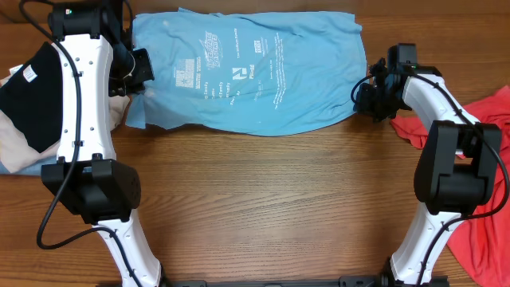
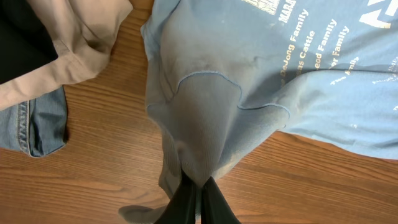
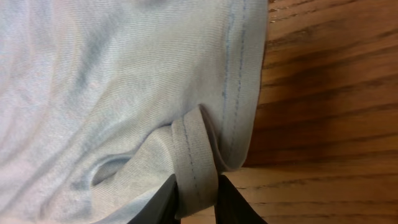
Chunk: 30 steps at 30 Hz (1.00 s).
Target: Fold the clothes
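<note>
The sky-blue T-shirt with white lettering lies spread across the far middle of the table. My left gripper is shut on its left edge; in the left wrist view a bunch of blue cloth runs into the closed jaws. My right gripper is part open around the shirt's right hem; in the right wrist view a folded strip of hem sits between the fingers. The coral-red T-shirt lies crumpled at the right edge, partly under the right arm.
A pile of other clothes lies at the far left: a black garment, a beige one and a piece of denim. Bare wooden table fills the front.
</note>
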Tool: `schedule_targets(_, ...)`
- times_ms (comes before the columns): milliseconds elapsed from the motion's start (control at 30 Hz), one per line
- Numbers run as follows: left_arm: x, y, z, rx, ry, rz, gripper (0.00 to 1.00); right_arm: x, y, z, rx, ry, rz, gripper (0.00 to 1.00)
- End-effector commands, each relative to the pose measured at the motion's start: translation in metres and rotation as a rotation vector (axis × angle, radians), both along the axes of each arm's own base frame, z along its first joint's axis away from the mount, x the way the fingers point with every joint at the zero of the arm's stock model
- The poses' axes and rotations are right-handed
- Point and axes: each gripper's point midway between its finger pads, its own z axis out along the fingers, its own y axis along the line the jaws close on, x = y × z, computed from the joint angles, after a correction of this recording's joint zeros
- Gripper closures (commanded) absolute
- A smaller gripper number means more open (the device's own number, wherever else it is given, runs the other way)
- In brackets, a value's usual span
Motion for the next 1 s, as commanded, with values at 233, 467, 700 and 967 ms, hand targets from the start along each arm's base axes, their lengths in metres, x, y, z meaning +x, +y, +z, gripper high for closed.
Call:
schedule_targets(233, 0.002, 0.000, 0.011, 0.016, -0.038, -0.022, 0.96, 0.014, -0.005, 0.016, -0.022, -0.057, -0.007, 0.79)
schedule_targets(467, 0.002, 0.000, 0.011, 0.017, -0.041, -0.022, 0.96, 0.025, -0.006, 0.032, -0.024, -0.092, -0.008, 0.96)
schedule_targets(700, 0.000, 0.011, 0.011, 0.082, -0.028, -0.012, 0.96, 0.009, -0.019, 0.075, -0.098, -0.035, -0.028, 0.96)
schedule_targets(967, -0.002, 0.021, 0.019, 0.134, -0.045, 0.003, 0.96, -0.044, -0.055, 0.124, -0.317, 0.112, -0.064, 0.96)
